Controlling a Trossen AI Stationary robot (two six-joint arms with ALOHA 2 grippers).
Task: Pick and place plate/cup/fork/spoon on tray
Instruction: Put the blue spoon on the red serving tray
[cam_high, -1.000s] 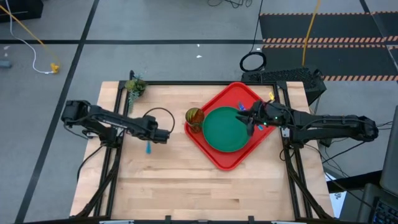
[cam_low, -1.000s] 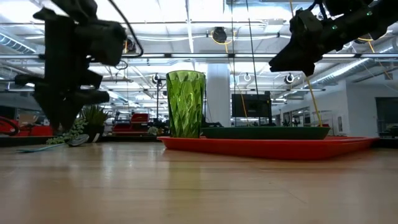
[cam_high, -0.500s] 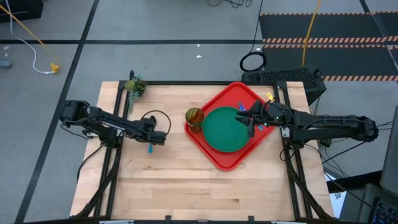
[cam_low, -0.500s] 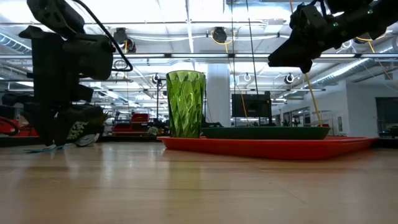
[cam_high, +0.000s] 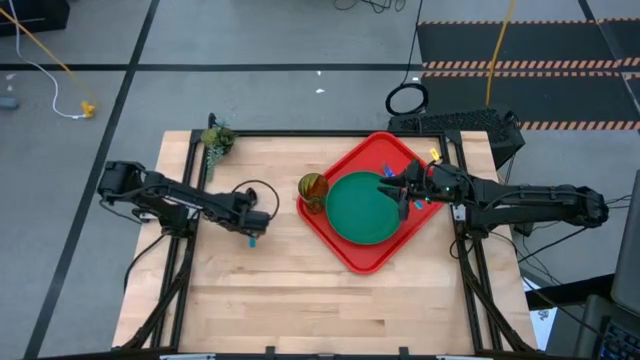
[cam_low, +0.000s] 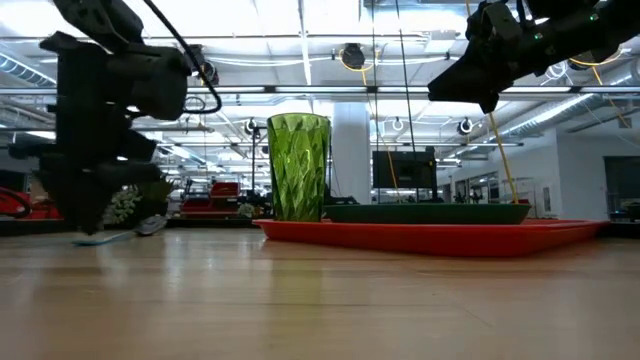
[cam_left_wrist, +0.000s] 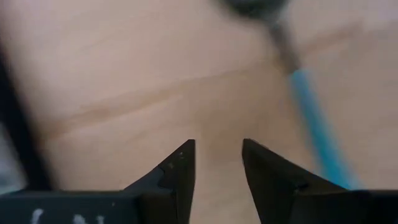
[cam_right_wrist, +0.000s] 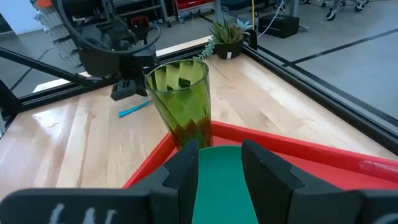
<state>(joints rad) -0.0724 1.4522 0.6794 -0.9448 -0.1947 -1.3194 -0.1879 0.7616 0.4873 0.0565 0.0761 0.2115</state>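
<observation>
We see even, bright overhead light with soft shadows on the bench, ceiling lamps glaring in the low view, heavy close-range blur across the left wrist view, and the right wrist foreground out of focus

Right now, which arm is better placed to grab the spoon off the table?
Left. The left gripper hangs open right over the spoon on the bare table. The right gripper is over the plate on the tray.
</observation>
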